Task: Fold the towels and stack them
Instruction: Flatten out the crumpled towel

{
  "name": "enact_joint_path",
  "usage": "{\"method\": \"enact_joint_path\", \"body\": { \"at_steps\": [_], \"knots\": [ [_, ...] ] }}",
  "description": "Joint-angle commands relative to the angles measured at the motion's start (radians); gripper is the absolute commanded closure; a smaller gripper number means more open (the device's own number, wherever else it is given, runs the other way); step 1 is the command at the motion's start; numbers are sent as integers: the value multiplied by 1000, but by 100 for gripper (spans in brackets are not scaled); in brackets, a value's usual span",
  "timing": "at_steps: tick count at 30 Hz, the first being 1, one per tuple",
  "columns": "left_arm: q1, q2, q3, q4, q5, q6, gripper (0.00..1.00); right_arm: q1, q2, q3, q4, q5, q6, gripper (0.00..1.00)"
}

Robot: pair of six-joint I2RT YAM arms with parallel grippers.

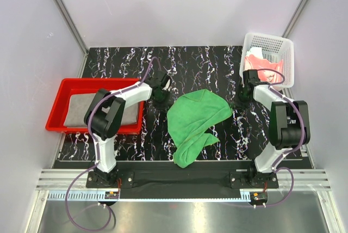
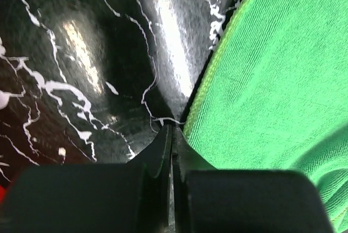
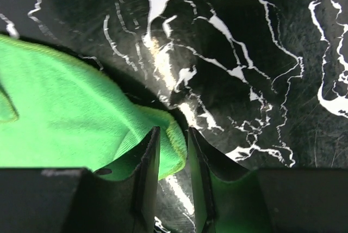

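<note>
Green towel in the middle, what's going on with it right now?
Both arms are at the green towel, which lies crumpled on the table between them. The left pincer is shut right at its left edge; whether cloth is caught in it can't be told. The right pincer is open with the towel's right corner between its fingers, not clamped. A grey towel lies in the red tray, and a pink towel sits in the white basket.

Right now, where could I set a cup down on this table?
The black table is bare along its far strip behind the green towel, and between that towel and the right arm. Crowded: the towel's side edges, where the left gripper and right gripper sit.
</note>
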Motion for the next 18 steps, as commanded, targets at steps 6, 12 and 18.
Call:
{"method": "enact_joint_path", "body": {
  "at_steps": [6, 12, 18],
  "knots": [
    [-42, -39, -48, -28, -54, -39, 100, -8, 68, -12, 68, -7, -12, 66],
    [-72, -73, -55, -60, -89, -53, 100, -9, 88, -26, 79, -29, -26, 71],
    [-128, -227, -162, -54, -140, -159, 100, -25, 68, 3, 91, -35, -78, 100]
  ]
}}
